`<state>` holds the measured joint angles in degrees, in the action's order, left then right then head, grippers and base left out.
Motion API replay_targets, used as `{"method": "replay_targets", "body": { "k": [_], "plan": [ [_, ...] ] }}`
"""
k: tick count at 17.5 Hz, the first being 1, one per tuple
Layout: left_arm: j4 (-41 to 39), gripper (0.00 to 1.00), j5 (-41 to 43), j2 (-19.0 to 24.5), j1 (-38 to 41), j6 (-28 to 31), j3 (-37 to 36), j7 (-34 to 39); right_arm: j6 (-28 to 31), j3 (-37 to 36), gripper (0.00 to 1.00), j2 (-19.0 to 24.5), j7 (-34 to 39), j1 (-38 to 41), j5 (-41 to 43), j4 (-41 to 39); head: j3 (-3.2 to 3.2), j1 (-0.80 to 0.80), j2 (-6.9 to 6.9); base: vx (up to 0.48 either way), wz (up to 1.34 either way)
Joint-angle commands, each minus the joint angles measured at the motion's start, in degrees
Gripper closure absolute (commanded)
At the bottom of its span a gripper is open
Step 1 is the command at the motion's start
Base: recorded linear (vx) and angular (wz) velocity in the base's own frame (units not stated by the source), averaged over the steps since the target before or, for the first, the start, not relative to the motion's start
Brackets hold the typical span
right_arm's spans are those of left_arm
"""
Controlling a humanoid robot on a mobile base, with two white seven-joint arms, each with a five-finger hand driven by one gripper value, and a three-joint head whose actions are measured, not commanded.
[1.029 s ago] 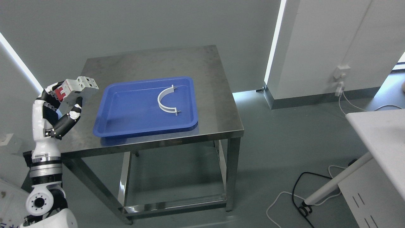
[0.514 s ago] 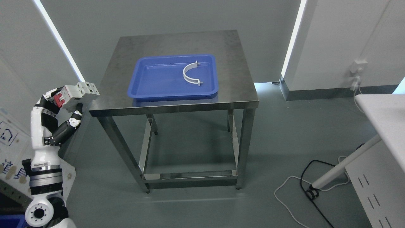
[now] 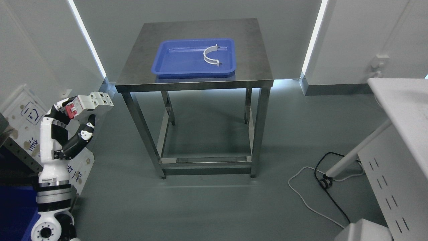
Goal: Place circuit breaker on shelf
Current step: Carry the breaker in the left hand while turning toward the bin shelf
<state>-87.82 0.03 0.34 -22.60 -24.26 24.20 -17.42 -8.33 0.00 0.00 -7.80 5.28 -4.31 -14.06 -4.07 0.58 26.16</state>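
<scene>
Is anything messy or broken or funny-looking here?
Nothing looks broken or spilled. The blue plastic tray sits flat on the steel table, with a white curved bracket lying inside it. The left hand grips the white and red circuit breaker beside the table. Loose cables trail on the floor.

Steel table [image 3: 140, 67], blue tray [image 3: 174, 63] on it holding white curved bracket [image 3: 210, 55], floor cables [image 3: 321, 187]

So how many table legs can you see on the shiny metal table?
4. Front-left leg, front-right leg, back-left leg, back-right leg, all under the metal table.
</scene>
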Motion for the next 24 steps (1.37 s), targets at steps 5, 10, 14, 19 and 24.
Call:
{"method": "replay_targets", "body": {
  "k": [5,10,14,19,24],
  "plan": [
    [-6.13,0.98,0.93,0.66,0.63,0.17,-5.22,-0.16,12.81,1.14,0.0,-1.0,-0.02,0.0,0.0,-0.01,0.0,0.0,0.0,-0.324,-0.29],
    [-7.72,0.98,0.93,0.66,0.37,0.35,-6.88,-0.07,12.81,1.14,0.0,-1.0,-0.02,0.0,0.0,-0.01,0.0,0.0,0.0,-0.331,0.1],
    [-8.24,0.98,0.93,0.66,0.02,0.17,-10.93,0.37,12.81,1.14,0.0,-1.0,-0.02,0.0,0.0,0.08,0.0,0.0,0.0,-0.354,0.63],
    [-10.09,0.98,1.02,0.66,-3.84,2.97,-10.15,0.37,12.81,1.14,0.0,-1.0,-0.02,0.0,0.0,-0.01,0.0,0.0,0.0,-0.32,0.94],
    [-10.09,0.98,1.28,0.66,-10.0,7.63,-10.14,-0.07,12.81,1.14,0.0,-1.0,-0.02,0.0,0.0,-0.01,0.0,0.0,0.0,-0.184,1.42]
  ]
}}
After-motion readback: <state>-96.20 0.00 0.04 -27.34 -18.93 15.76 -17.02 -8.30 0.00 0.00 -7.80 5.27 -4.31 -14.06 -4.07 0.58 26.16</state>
